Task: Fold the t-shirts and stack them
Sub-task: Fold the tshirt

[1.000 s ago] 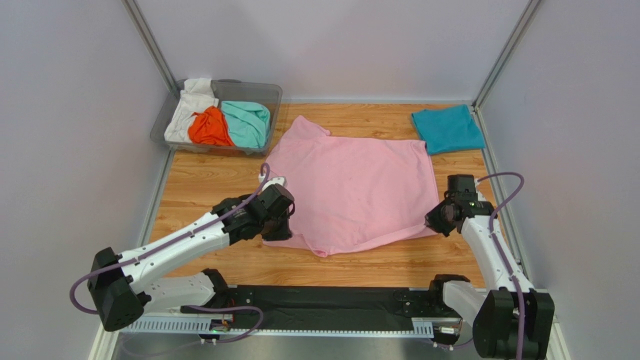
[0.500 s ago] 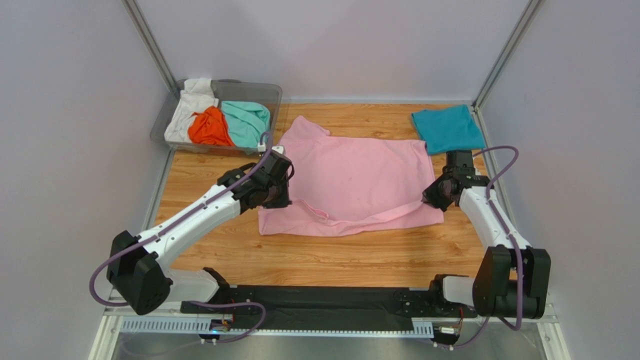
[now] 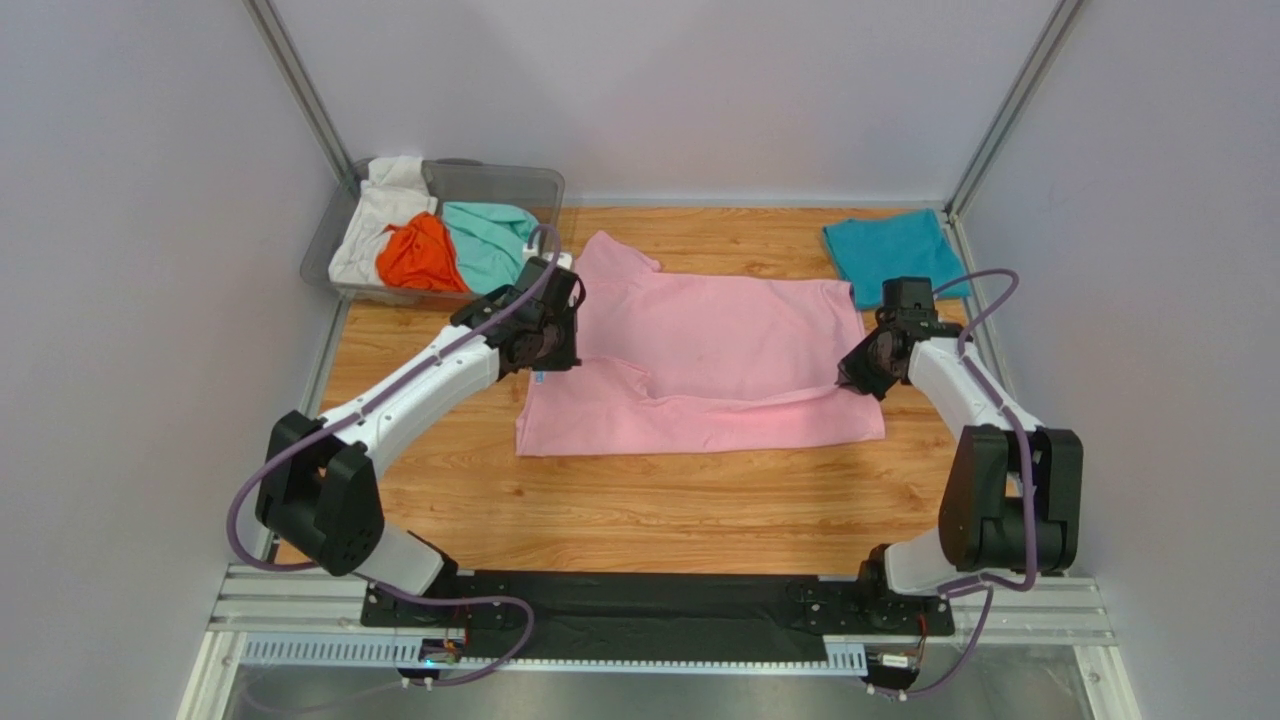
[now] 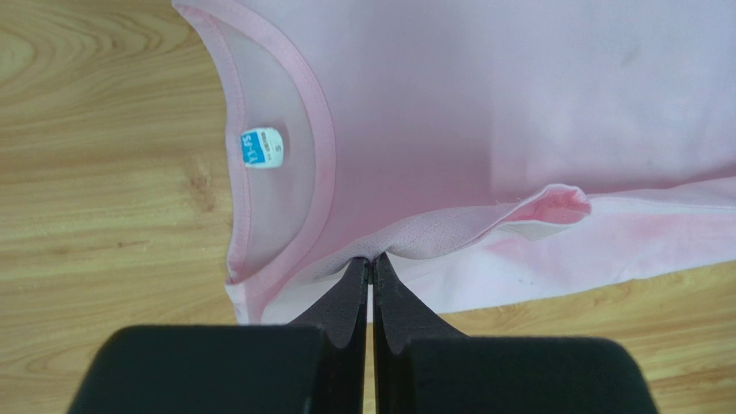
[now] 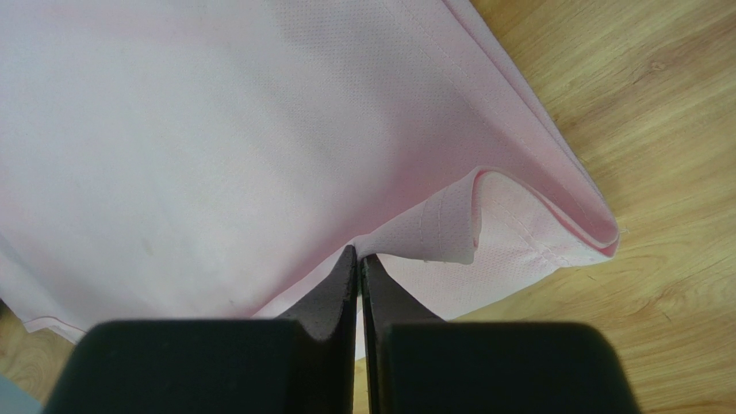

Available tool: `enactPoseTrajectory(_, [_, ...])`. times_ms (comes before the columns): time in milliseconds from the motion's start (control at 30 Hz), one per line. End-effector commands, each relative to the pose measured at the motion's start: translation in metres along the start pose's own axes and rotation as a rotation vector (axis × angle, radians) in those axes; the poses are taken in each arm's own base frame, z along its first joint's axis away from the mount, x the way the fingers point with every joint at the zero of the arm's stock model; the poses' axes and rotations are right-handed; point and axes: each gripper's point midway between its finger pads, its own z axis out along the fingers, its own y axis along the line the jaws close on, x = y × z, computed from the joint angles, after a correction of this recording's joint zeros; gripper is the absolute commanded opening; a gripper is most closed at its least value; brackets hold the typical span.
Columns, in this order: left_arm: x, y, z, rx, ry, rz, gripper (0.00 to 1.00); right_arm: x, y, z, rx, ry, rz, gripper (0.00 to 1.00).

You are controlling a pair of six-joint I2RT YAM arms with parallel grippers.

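A light pink t-shirt lies spread on the wooden table, its near part folded up over the rest. My left gripper is shut on the pink cloth at its left side; in the left wrist view the tips pinch a fold next to the neck opening with its blue label. My right gripper is shut on the cloth at its right side, pinching a raised edge. A folded teal-blue t-shirt lies at the back right.
A clear plastic bin at the back left holds white, orange and mint-green t-shirts. Grey walls close in the table on three sides.
Both grippers have moved away from me toward the back of the table, carrying the near edge of the pink t-shirt over its middle. The near fold line has moved back.
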Motion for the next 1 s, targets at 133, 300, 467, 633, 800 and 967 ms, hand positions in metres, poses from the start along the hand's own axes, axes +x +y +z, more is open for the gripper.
enactPoseTrajectory(133, [-0.032, 0.0, 0.029, 0.022, -0.014, 0.037, 0.0, -0.026, 0.022, 0.013, -0.029, -0.052, 0.011, 0.0])
enactPoseTrajectory(300, [-0.042, 0.008, 0.055, -0.011, 0.004, 0.016, 0.0, -0.047, 0.016, 0.027, 0.046, -0.132, 0.03, 0.15])
enactPoseTrajectory(467, [-0.058, 0.025, 0.075, -0.078, 0.031, -0.05, 0.72, -0.067, 0.025, 0.027, 0.071, -0.171, -0.012, 0.49])
enactPoseTrajectory(633, [-0.063, 0.006, 0.062, 0.032, 0.029, -0.083, 1.0, -0.065, 0.027, 0.004, 0.061, -0.189, -0.058, 1.0])
enactPoseTrajectory(800, [-0.045, -0.013, 0.049, 0.15, 0.05, -0.122, 1.0, -0.018, 0.031, -0.001, -0.034, -0.116, -0.145, 1.0])
enactPoseTrajectory(967, [0.002, -0.028, 0.061, 0.239, 0.15, -0.154, 1.0, 0.011, 0.023, 0.018, -0.048, -0.031, -0.195, 1.0])
